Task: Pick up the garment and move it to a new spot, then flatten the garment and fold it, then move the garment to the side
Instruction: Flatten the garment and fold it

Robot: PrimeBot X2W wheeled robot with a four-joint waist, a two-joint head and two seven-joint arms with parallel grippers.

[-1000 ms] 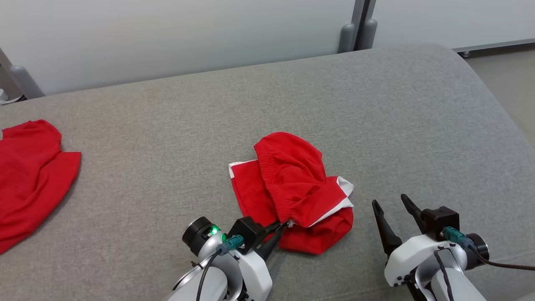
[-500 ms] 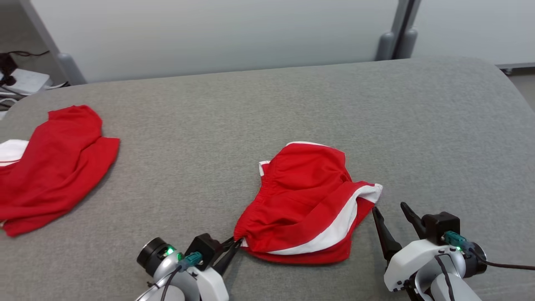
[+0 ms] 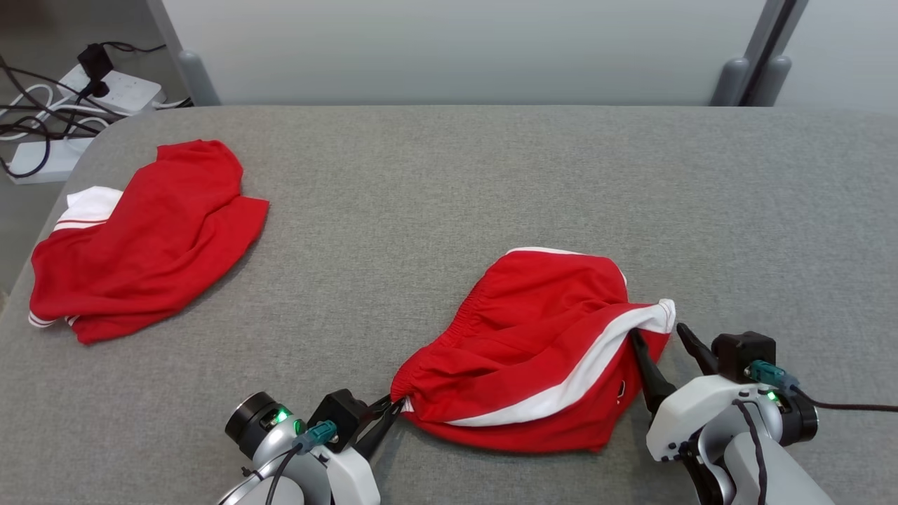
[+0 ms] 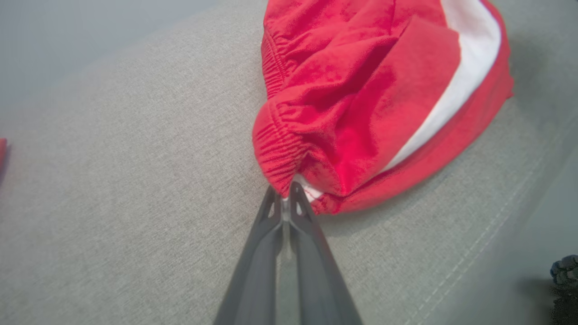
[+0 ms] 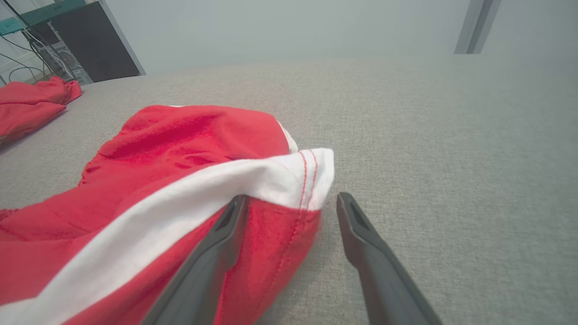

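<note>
Garment (image 3: 533, 330): red; white band running toward the right tool (image 3: 657, 331).
Second garment (image 3: 151, 238): red, white edge with thin red lines; well left of the left tool (image 3: 398, 405).
Worktop (image 3: 449, 182): grey weave.
Tool fingers (image 3: 647, 372): black; housings white; left lamp green.

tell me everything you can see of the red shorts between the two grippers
The shorts are red, soft-looking cloth with a gathered elastic waistband and a white stripe that ends in a white hem corner. They lie crumpled, not flat, on the grey cushion. The left gripper is shut on the waistband end at their near left. The right gripper is open around the hem corner, one finger in front of the red cloth just below the white stripe, the other on the bare side.
</note>
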